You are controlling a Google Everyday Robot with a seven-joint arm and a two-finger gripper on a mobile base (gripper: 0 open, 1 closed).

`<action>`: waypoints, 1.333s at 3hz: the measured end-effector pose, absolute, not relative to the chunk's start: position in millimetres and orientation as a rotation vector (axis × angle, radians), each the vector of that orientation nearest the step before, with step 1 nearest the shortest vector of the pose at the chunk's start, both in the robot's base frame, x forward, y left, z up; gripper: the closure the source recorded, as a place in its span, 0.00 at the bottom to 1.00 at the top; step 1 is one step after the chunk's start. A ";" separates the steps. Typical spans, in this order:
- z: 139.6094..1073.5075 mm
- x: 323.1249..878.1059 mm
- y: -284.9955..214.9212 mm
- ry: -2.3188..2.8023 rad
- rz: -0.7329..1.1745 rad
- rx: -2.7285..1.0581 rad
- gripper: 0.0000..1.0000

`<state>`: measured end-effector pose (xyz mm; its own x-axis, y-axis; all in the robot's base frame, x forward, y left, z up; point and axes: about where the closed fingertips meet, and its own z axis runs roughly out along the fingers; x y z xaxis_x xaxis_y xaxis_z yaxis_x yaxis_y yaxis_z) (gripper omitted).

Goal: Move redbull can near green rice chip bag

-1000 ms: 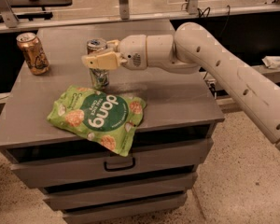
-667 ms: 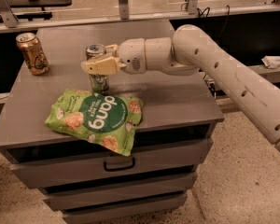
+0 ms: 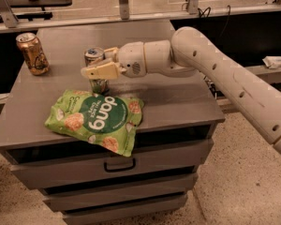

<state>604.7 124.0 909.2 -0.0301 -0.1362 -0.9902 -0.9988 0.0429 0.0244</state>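
A wide copper-gold metal can (image 3: 33,53) stands at ten o'clock on the grey drawer cabinet's top (image 3: 178,102), clear of everything else. The flat bright-green crinkly rice chip bag (image 3: 96,121) overhangs the front edge. At its twelve o'clock, just beside it, is the slim silver-and-blue redbull can (image 3: 98,83), upright. The gripper (image 3: 97,63) has its cream fingers (image 3: 103,71) opening to release the can. The white arm (image 3: 215,74) reaches in from three o'clock.

arm: extended from right | gripper (image 3: 96,63): centre-left, level | jaws: opening to release redbull can (image 3: 93,55)

Lab-like workspace — grey drawer cabinet (image 3: 61,171), speckled floor (image 3: 243,186), cables (image 3: 203,11) — gripper (image 3: 97,64) releasing redbull can (image 3: 94,55) on it.
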 end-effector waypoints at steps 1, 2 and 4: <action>906.8 603.5 123.7 1.343 1.132 -1.278 0.00; 910.8 607.2 114.3 1.356 1.091 -1.298 0.00; 999.0 638.5 -0.8 1.422 0.670 -1.384 0.00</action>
<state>638.5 -0.8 999.0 0.1552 -0.3965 -0.9048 -0.9500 0.1914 -0.2468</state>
